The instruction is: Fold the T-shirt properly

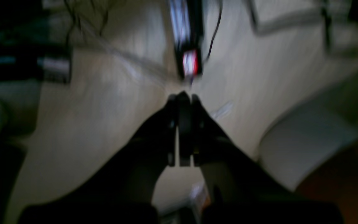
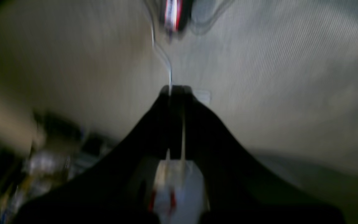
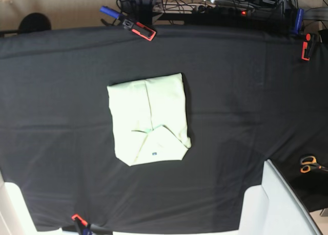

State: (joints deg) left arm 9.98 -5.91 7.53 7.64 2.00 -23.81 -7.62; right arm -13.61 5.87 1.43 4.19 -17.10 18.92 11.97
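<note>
a black cloth-covered table [image 3: 246, 91] fills the base view, the covering pinned at its edges by red-and-black clamps [image 3: 139, 28], with a tangle of cables and equipment beyond the far edge and a pair of orange-handled scissors [image 3: 309, 164] lying near the right margin. the t-shirt [image 3: 148, 119] is laid near the middle of the table, already gathered into a compact, roughly rectangular packet, with a small blue neck label [image 3: 154, 153] showing near its lower edge and overlapping panels visible across the top layer. neither arm is seen in the base view. in the blurred left wrist view the left gripper [image 1: 183, 96] is seen with its jaws pressed together and nothing between them, over a pale floor rather than the table; in the right wrist view the right gripper [image 2: 176, 88] is likewise closed up and empty, though the motion blur leaves fine detail uncertain. the shirt is judged to be light, soft and limp, so that any lifted edge would be expected to sag and the stacked layers to slide apart if dragged. a hold would best be taken at a corner or along a folded edge, with all layers pinched together, and the packet's lower right flap looks the likeliest to be disturbed. the fold appears largely complete.
</note>
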